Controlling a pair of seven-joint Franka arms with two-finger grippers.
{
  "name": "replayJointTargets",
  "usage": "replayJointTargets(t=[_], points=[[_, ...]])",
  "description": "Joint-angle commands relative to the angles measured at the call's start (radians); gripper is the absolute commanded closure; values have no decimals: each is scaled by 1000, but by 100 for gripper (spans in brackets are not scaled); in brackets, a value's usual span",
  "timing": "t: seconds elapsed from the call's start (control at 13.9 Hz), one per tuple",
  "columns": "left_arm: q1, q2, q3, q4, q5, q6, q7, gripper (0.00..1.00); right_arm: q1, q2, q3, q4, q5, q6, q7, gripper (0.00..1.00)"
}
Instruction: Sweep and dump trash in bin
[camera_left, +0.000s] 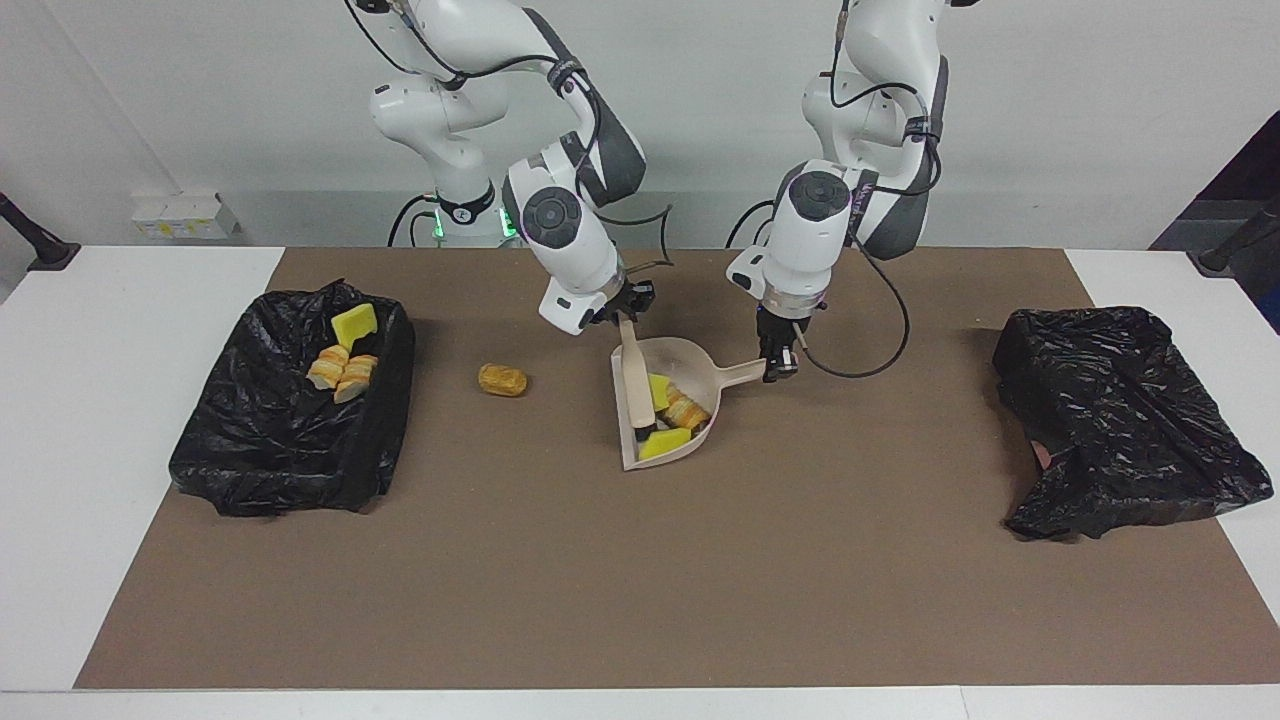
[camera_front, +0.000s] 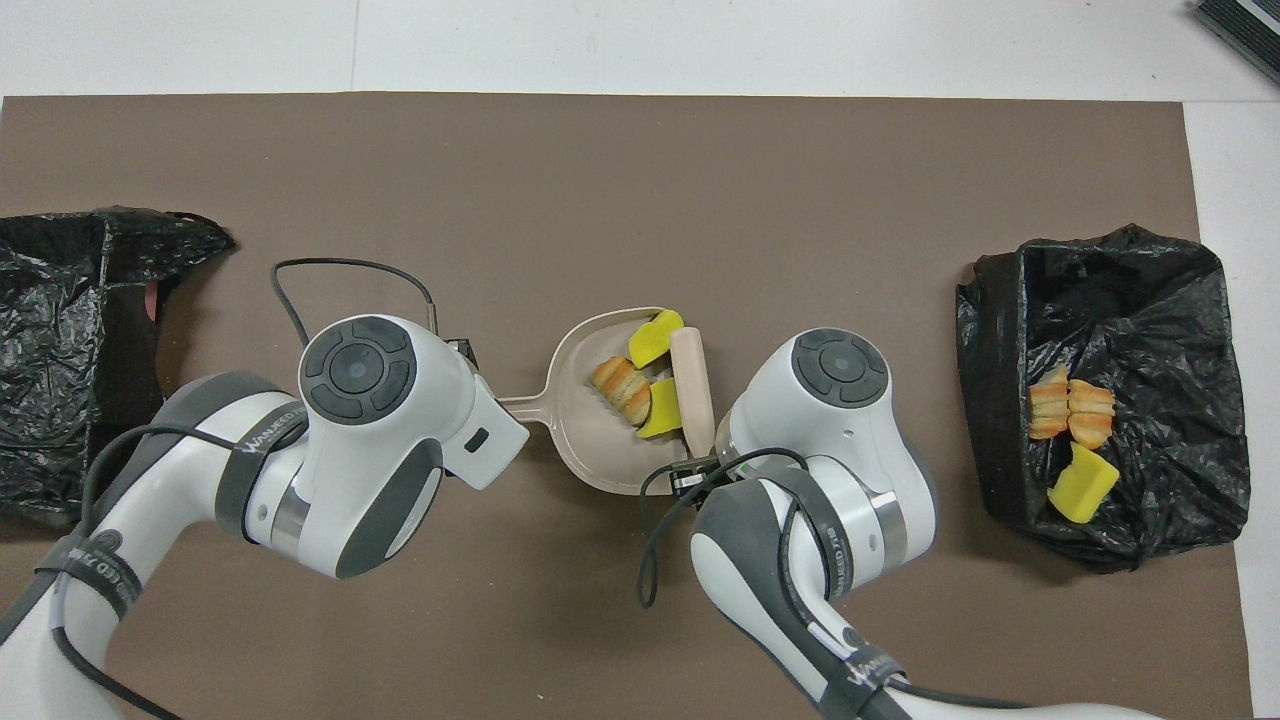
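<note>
A beige dustpan (camera_left: 690, 348) lies on the brown mat mid-table, its mouth toward the right arm's end. In it are two yellow sponge chunks (camera_left: 665, 443) and a tan bread lump (camera_left: 688, 410). My left gripper (camera_left: 782, 362) is shut on the dustpan's handle (camera_front: 520, 405). My right gripper (camera_left: 625, 305) is shut on a beige brush (camera_left: 633, 375) whose head stands at the pan's mouth. One more bread lump (camera_left: 502, 380) lies on the mat between the pan and the black-lined bin (camera_left: 280, 470). It is hidden under the right arm in the overhead view.
The bin (camera_front: 1130, 250) at the right arm's end holds two bread lumps (camera_front: 1070, 412) and a yellow sponge chunk (camera_front: 1082, 485). A second black bag (camera_left: 1120, 420) sits at the left arm's end.
</note>
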Motion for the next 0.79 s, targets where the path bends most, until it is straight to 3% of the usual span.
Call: replayJointTargets(t=[0.0,0.14,0.43,0.72], points=[[-11,-19,11,-33,18,26,-15,100,-113,-136,-6,5,-15,-140,9,100],[-8,-19,11,-35,18,25,-3,100,-179,-184,0,-26,-134,-201,7,100],[-8,-24,11,-43,18,14,34,100,-208,-272,0,-282,-423,-104,4,100],[-8,-24,11,-44,18,12,34,100,-211,-295,0,-422,-488,-53,16,100]])
